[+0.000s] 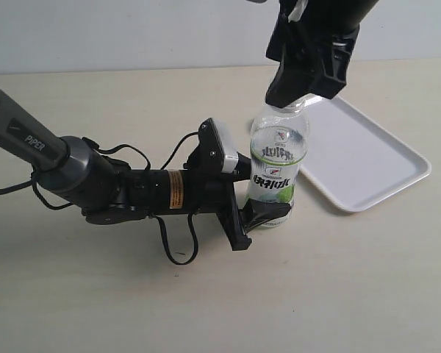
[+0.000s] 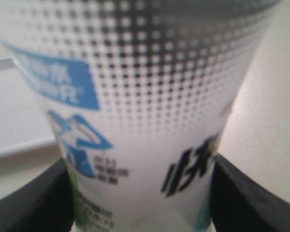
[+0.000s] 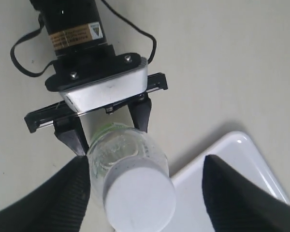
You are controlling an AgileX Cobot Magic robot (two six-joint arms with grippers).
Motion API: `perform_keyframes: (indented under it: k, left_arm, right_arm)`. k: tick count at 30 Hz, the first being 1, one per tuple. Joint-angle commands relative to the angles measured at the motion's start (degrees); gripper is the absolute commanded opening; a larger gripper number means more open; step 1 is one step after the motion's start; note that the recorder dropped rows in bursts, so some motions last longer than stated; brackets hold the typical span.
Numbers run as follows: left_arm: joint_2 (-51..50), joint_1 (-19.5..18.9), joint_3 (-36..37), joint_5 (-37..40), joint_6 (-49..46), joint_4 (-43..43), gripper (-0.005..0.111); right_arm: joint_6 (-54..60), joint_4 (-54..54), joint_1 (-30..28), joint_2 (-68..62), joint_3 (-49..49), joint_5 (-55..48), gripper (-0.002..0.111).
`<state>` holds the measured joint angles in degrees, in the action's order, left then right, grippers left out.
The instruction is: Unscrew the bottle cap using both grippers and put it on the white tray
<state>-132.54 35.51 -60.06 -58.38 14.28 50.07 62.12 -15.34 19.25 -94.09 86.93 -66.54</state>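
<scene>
Left gripper: clamped on the bottle, low on the labelled body. In the left wrist view its black fingers press against both sides of the label. Its dark grey arm, marked "PIPER", enters from the left edge of the exterior frame and lies low over the table, with cables looped around it.

Right gripper: jaws apart. It comes down from the top edge of the exterior frame, right of centre, directly over the bottle's neck. In the right wrist view one finger sits on either side of the bottle cap, with a clear gap on the tray side. On the other side I cannot tell whether the finger touches.

Bottle: upright, just right of centre in the exterior frame. Clear upper part, white-and-green label with dark lettering.

Bottle cap: white, seated on the neck. Hidden behind the right gripper in the exterior view.

White tray: flat on the table at the right of the exterior frame, its near corner just beside and behind the bottle.
</scene>
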Motion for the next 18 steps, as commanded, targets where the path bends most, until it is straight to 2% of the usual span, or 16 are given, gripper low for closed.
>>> perform_keyframes:
  k: [1, 3, 5, 9, 12, 13, 18]
  left_arm:
    - [-0.10, 0.09, 0.14, 2.98, -0.08, 1.15, 0.000]
    - [-0.10, 0.09, 0.14, 2.98, -0.08, 1.15, 0.000]
    - [-0.10, 0.09, 0.14, 2.98, -0.08, 1.15, 0.000]
    - [-0.10, 0.09, 0.14, 2.98, -0.08, 1.15, 0.000]
    - [-0.10, 0.09, 0.14, 2.98, -0.20, 1.15, 0.000]
    - [-0.10, 0.09, 0.14, 2.98, -0.10, 1.15, 0.000]
    - [-0.10, 0.09, 0.14, 2.98, -0.11, 1.37, 0.000]
  right_arm:
    - [-0.73, -4.29, 0.09, 2.64, 0.34, 1.09, 0.064]
    - [-1.47, -6.32, 0.09, 3.45, 0.34, 1.22, 0.064]
    - [-7.13, -7.49, 0.09, 4.51, 0.34, 2.31, 0.064]
    - [-34.22, -4.48, 0.09, 5.85, 0.66, 4.11, 0.064]
    - [-56.51, 1.96, 0.09, 5.43, 2.85, 1.23, 0.064]
    - [-60.72, 4.23, 0.09, 5.14, 3.81, -0.62, 0.064]
    - [-65.42, 4.75, 0.09, 3.28, 6.72, -3.42, 0.066]
